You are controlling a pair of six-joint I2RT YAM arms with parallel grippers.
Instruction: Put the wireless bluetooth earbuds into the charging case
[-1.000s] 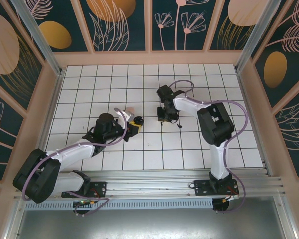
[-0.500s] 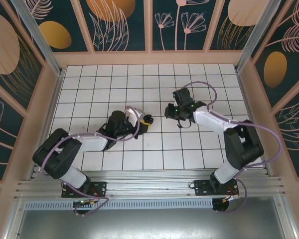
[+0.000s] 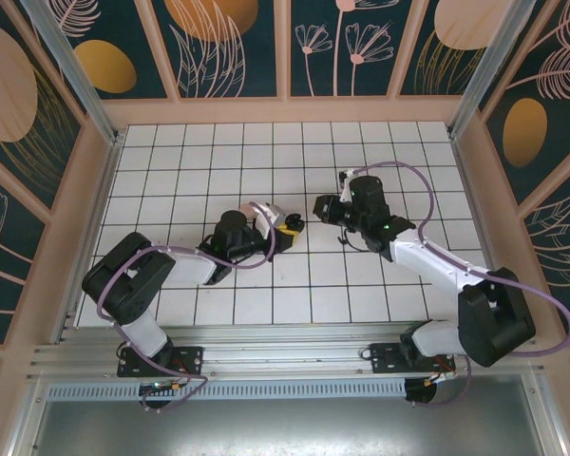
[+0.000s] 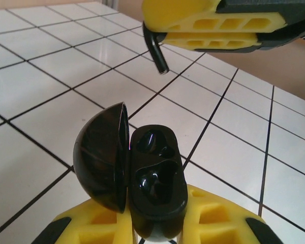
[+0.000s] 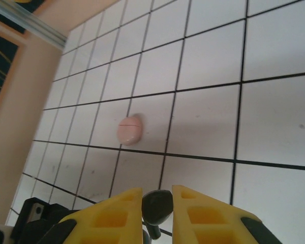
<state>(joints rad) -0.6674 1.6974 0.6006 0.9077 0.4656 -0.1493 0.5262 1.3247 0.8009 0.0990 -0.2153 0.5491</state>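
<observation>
At the bottom edge of the left wrist view, the left gripper [image 4: 157, 226] is clamped narrowly on the black charging case [image 4: 155, 178], a yellow finger on each side of its lower end. The case's long axis runs from the bottom of the frame upward, and its open face is turned toward the camera. Two glossy dark wells sit one above the other; whether anything lies in them cannot be told. Its domed lid [image 4: 99, 157] stands open on the left side.

Beyond the case, at the top of that frame, the right gripper [image 4: 203, 29] reaches in with its fingers close together. It pinches a dark earbud [image 4: 156, 53], whose thin stem sticks out at the fingers' left end and slants down and to the right, above the case and clear of it.

In the right wrist view, a pale pink rounded object [image 5: 129, 128] with a thin seam lies farther off on the white tiled table [image 5: 208, 61], left of centre.

From above, the two grippers face each other near the middle of the table, close but apart.
</observation>
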